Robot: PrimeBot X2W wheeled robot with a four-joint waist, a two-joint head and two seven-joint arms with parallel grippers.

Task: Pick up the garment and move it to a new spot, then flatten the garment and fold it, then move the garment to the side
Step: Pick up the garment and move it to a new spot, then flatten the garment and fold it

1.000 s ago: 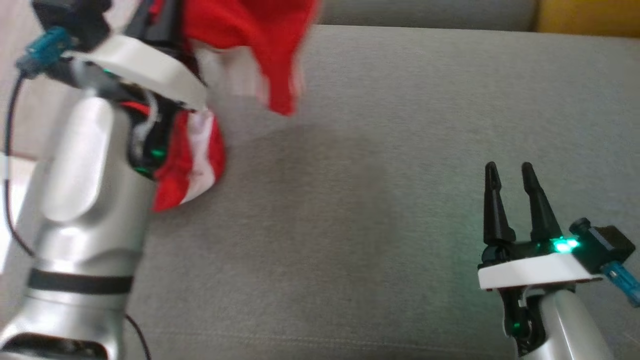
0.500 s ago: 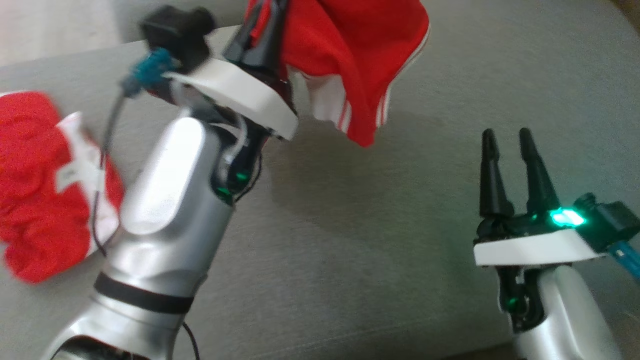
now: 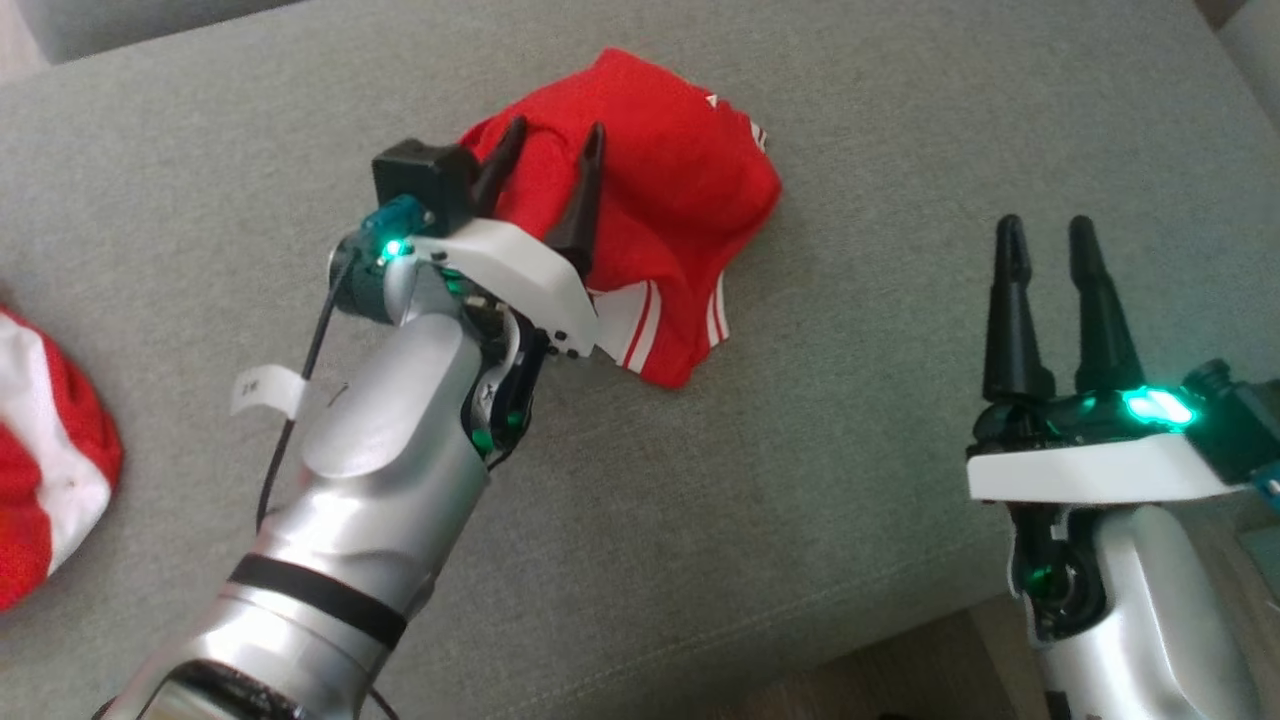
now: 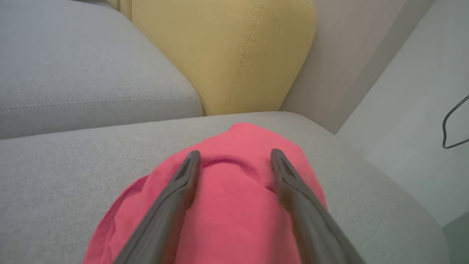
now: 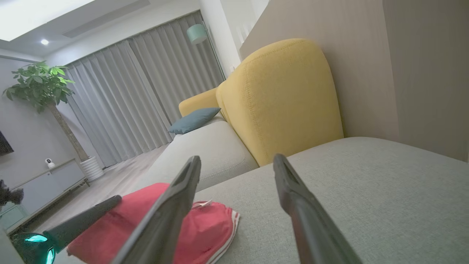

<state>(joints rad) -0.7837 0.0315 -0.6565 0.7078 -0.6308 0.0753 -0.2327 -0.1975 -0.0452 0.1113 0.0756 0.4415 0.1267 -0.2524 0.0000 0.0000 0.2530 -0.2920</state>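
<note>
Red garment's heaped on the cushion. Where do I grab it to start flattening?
Probably the white-striped hem corner of the red garment, from the side of the right gripper: it pokes out flat toward the robot; the rest is bunched under the left gripper.

garment (image 3: 690,190): matt red cloth, soft, creased, white stripe trim at the hem. seat cushion (image 3: 850,480): grey woven cloth, matt, slightly coarse weave. yellow backrest (image 4: 227,51): matt textured cloth, stitched seam. fingers of left gripper (image 3: 557,128) and right gripper (image 3: 1045,222): dark matt plastic by the look, smooth. left wrist plate (image 3: 520,270): white plastic, smooth, low sheen. forearm shell (image 3: 390,460): silver, glossy, metal-like, with a matt black band. curtains (image 5: 128,99): pleated grey cloth. floor (image 5: 121,172): pale wood look, smooth.
</note>
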